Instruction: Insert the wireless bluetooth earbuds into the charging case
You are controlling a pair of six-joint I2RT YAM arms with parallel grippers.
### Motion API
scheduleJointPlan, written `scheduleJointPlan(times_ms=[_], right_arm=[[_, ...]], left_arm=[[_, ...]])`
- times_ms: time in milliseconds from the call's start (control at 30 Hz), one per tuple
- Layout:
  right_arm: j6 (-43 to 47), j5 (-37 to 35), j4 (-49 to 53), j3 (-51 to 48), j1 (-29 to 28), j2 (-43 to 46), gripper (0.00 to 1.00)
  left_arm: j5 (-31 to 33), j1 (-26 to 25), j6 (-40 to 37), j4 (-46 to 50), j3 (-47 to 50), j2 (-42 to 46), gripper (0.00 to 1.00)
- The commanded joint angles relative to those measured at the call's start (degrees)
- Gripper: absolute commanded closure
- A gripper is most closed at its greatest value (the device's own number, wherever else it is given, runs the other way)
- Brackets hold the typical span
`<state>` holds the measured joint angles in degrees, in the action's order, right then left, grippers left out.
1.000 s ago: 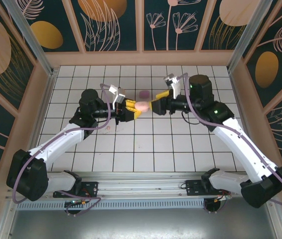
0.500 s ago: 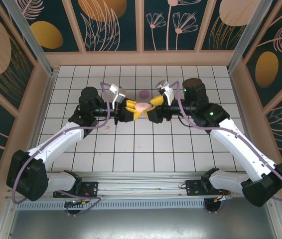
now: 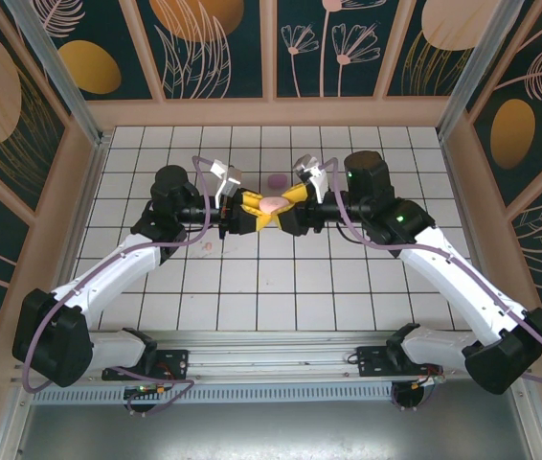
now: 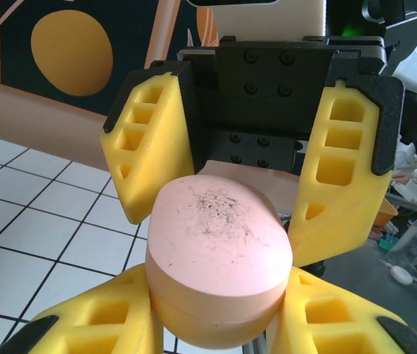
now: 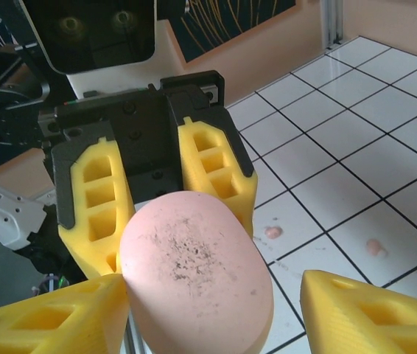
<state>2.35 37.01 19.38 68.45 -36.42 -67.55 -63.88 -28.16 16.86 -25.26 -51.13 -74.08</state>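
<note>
The pale pink charging case (image 4: pixel 219 251) is closed, its lid speckled with dark marks, and it hangs above the tiles mid-table (image 3: pixel 269 203). My left gripper (image 4: pixel 216 328) is shut on its lower half from the left (image 3: pixel 252 211). Facing it, my right gripper (image 5: pixel 208 295) stands open around the same case (image 5: pixel 194 273), reaching in from the right (image 3: pixel 290 206). One of its yellow fingers (image 5: pixel 46 317) touches the case. The other finger (image 5: pixel 370 310) is clear of it. Two pale pink earbuds (image 5: pixel 272 232) (image 5: pixel 374 247) lie on the tiles below.
A small light purple object (image 3: pixel 276 179) lies on the tiles just behind the two grippers. Wooden walls with dark painted panels (image 3: pixel 271 110) close in the white tiled floor on three sides. The arm bases sit on a rail (image 3: pixel 271 359) at the near edge.
My right gripper has moved left to the case, and its fingers now sit on either side of it. The left gripper and the case have stayed put.
</note>
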Motion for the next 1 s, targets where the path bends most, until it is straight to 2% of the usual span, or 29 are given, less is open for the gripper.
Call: scheduleJointPlan(times_ms=[0,167,467,600,767,967], right_arm=[[-3.09,0.78,-6.17,-0.86,1.1,1.41,0.38],[-7.48,1.42,-5.8,-0.24,3.55,-0.58,0.45],[-8.15,-2.15,-4.6,-0.57,4.68,-0.93,0.45],[-6.02,2.52,-5.73,-1.53,4.7,-0.16,0.4],[-4.93,8.91,-5.4,-2.57,4.57,0.5,0.38],[-2.85,9.77,-3.45,-1.55,2.68,-0.43,0.34]], left_arm=[[-1.53,-0.35,0.61,-0.06,-1.07,0.52,0.78],[-1.78,-0.44,0.55,0.29,-1.45,0.85,0.77],[-1.82,-0.45,0.47,0.99,-1.34,2.18,0.78],[-2.0,-0.48,0.45,1.33,-1.21,2.46,0.77],[-2.35,-0.43,1.27,0.93,-1.66,1.97,0.78],[-2.48,-0.44,1.94,0.56,-2.18,1.59,0.77]])
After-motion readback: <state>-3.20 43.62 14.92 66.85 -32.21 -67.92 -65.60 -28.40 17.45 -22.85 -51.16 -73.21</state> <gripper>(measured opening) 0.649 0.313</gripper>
